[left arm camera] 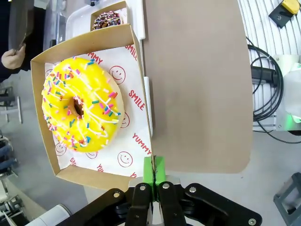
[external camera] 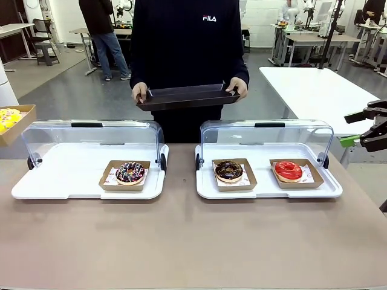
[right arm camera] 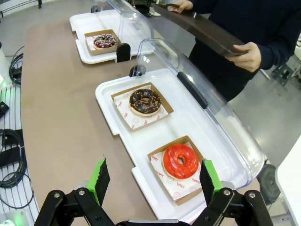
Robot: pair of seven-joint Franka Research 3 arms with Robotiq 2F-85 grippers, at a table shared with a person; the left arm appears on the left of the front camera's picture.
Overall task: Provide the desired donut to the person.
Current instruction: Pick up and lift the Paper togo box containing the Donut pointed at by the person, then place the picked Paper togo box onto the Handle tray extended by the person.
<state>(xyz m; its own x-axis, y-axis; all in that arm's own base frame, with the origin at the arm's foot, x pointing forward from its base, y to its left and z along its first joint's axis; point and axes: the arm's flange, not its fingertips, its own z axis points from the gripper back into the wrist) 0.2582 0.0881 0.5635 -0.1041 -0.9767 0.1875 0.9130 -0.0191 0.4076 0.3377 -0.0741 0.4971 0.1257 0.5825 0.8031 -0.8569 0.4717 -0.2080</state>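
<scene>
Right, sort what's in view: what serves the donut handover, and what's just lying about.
In the job: yellow donut, its cardboard tray, left end effector gripping it, person, dark serving tray.
Lying about: red donut, chocolate donut, sprinkled chocolate donut, cables, open right end effector.

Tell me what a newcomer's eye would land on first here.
The yellow sprinkled donut in its cardboard tray, pinched at the rim by the left gripper at the left end of the table, stands out first. Next comes the person at the far side, holding a dark serving tray in both hands. Between them, white display trays with clear lids raised hold a sprinkled chocolate donut, a chocolate donut and a red-glazed donut.
</scene>
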